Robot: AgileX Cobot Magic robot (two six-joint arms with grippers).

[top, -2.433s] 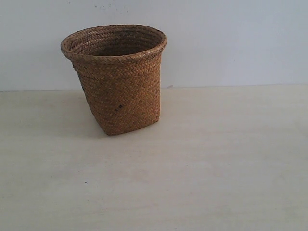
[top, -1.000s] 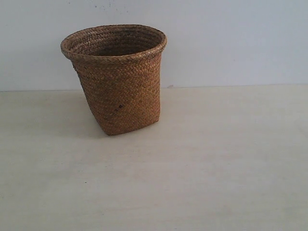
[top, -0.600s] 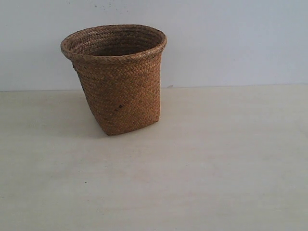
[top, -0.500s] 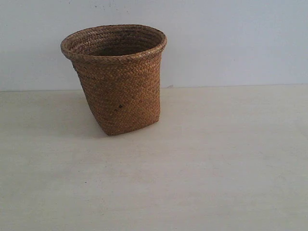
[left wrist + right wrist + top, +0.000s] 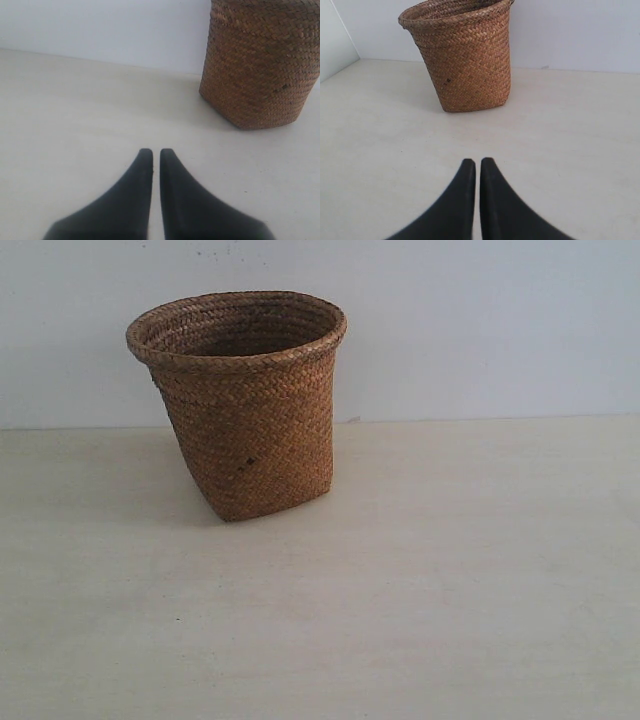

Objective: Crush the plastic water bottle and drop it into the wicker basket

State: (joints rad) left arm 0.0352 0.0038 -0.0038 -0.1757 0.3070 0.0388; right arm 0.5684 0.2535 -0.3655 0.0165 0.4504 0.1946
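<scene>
The brown wicker basket [image 5: 240, 405] stands upright on the pale table, left of centre in the exterior view, its rolled rim on top. The left wrist view has the wicker basket [image 5: 262, 62] off to one side; the right wrist view has the wicker basket [image 5: 462, 57] straight ahead. My left gripper [image 5: 156, 151] is shut with nothing between its black fingers, held over bare table. My right gripper [image 5: 477, 161] is likewise shut and holds nothing. Neither arm appears in the exterior view. The plastic water bottle is out of view in every frame.
A pale wooden table [image 5: 450, 570] runs back to a white wall [image 5: 480, 320] right behind the basket. A second wall meets it at a corner [image 5: 340, 35] in the right wrist view.
</scene>
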